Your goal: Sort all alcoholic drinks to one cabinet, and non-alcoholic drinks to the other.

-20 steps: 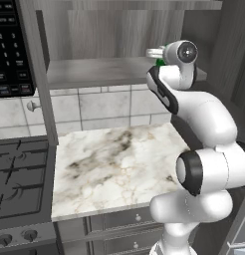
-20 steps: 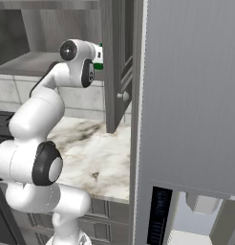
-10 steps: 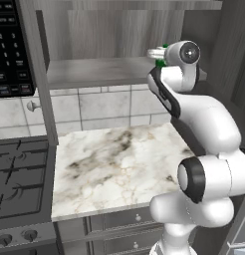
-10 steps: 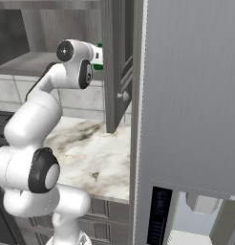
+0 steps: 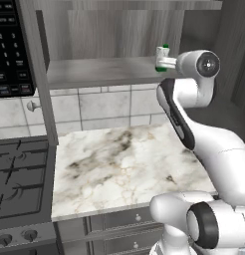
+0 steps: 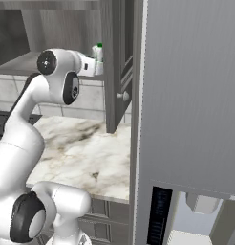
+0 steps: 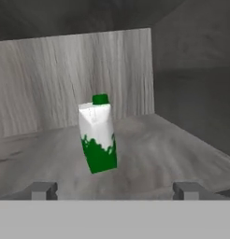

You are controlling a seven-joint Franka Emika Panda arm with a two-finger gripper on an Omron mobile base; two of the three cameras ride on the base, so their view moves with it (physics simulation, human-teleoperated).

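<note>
A small green-and-white carton point(image 7: 99, 135) with a green cap, the non-alcoholic drink, stands slightly tilted on the grey shelf point(image 7: 149, 154) of the open upper cabinet. My gripper point(image 7: 114, 191) is open, its fingertips point(image 7: 42, 190) spread wide on either side just in front of the carton and not touching it. From the base, the carton point(image 5: 163, 51) shows at the shelf's right end, just past the gripper point(image 5: 168, 62). The right base view has the same carton point(image 6: 97, 50) ahead of the gripper point(image 6: 90, 66). The alcoholic drinks are out of view.
The cabinet's open doors point(image 6: 117, 67) point(image 5: 37, 74) flank the shelf. Below it lies a marble counter point(image 5: 124, 164), with a stove point(image 5: 20, 184) to its left and a microwave point(image 5: 10, 50) above the stove. A tall grey panel point(image 6: 191, 95) stands at the right.
The jaws have spread from half closed to wide open, letting go of the carton, which now stands on the shelf. The arm has pulled back from the carton.
</note>
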